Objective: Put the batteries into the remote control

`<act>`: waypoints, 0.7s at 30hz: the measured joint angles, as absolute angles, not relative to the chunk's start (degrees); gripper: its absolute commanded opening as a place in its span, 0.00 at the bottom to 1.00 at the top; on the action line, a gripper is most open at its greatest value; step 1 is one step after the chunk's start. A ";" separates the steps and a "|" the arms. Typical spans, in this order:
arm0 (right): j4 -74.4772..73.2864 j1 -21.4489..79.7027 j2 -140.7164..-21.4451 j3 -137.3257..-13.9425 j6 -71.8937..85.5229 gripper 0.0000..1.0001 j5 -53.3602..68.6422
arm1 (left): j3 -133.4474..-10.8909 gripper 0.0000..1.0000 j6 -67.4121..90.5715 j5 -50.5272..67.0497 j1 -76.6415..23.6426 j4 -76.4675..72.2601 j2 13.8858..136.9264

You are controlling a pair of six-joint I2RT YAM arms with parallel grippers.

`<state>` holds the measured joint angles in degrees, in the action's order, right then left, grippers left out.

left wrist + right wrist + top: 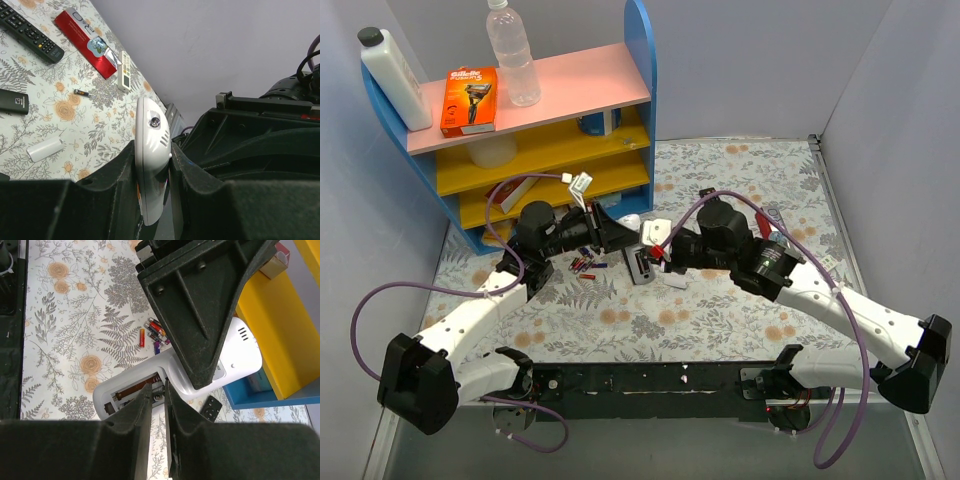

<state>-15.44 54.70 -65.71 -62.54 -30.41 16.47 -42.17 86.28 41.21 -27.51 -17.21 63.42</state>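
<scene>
Plainly the left end effector (152, 152) grips the white remote control (149, 125); the right end effector (157, 387) sits at its open compartment (131, 392), whether closed I cannot tell.

Gillette Fusion5 on the orange razor box (470, 101) on the pink shelf (582, 80), other print unreadable

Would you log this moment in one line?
left pincer: clamps white remote | right pincer: at its open battery bay

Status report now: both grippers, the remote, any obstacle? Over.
Left gripper shut on white remote. Right gripper at open battery bay, load unseen. Loose cells on table beneath.
</scene>
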 measured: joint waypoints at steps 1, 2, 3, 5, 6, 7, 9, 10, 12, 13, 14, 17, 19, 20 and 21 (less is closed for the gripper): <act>-14.96 54.68 -65.54 -62.08 -30.39 0.23 16.53 | -41.85 0.00 86.61 41.23 -27.51 -17.80 63.42; -14.63 54.61 -65.34 -61.67 -30.37 0.25 16.64 | -41.56 0.00 87.07 41.30 -27.51 -18.31 63.42; -14.13 54.59 -65.17 -61.23 -30.33 0.27 16.73 | -41.28 0.00 87.44 41.34 -27.51 -18.70 63.42; -12.97 54.59 -64.77 -60.14 -30.26 0.29 16.86 | -40.64 0.00 88.40 41.39 -27.49 -19.75 63.42; -12.40 54.61 -64.55 -59.66 -30.22 0.30 16.91 | -40.38 0.00 88.92 41.34 -27.49 -20.12 63.44; -11.75 54.59 -64.31 -59.07 -30.20 0.30 16.97 | -40.03 0.00 89.38 41.25 -27.44 -20.80 63.44; -10.48 54.61 -63.79 -58.02 -30.22 0.32 17.06 | -39.66 0.00 90.56 41.12 -27.38 -21.56 63.48; -9.78 54.59 -63.64 -57.60 -30.20 0.33 17.04 | -39.40 0.00 91.33 40.95 -27.33 -22.24 63.51; -8.43 54.59 -63.35 -56.75 -30.17 0.37 16.99 | -38.96 0.00 92.38 40.71 -27.16 -23.05 63.51; -7.86 54.59 -63.29 -56.34 -30.15 0.38 17.02 | -38.85 0.00 92.73 40.47 -27.14 -23.14 63.51; -7.31 54.59 -63.24 -56.01 -30.15 0.40 16.97 | -38.81 0.00 93.06 40.16 -27.09 -23.14 63.53; -5.87 54.59 -63.02 -55.22 -30.09 0.41 16.84 | -38.76 0.00 94.15 39.00 -27.07 -23.16 63.53; -5.23 54.57 -62.94 -54.85 -29.98 0.42 16.64 | -38.70 0.00 95.09 38.11 -27.07 -23.11 63.55; -4.84 54.50 -62.94 -54.63 -29.95 0.43 16.60 | -38.57 0.00 95.48 37.74 -27.07 -23.11 63.53; -4.58 54.48 -62.94 -54.48 -29.93 0.45 16.56 | -38.41 0.00 95.83 37.50 -27.07 -23.11 63.55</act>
<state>-4.58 54.48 -62.94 -54.48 -29.93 16.56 -38.41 95.83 37.50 -27.07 -23.11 63.55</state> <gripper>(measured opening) 0.416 0.243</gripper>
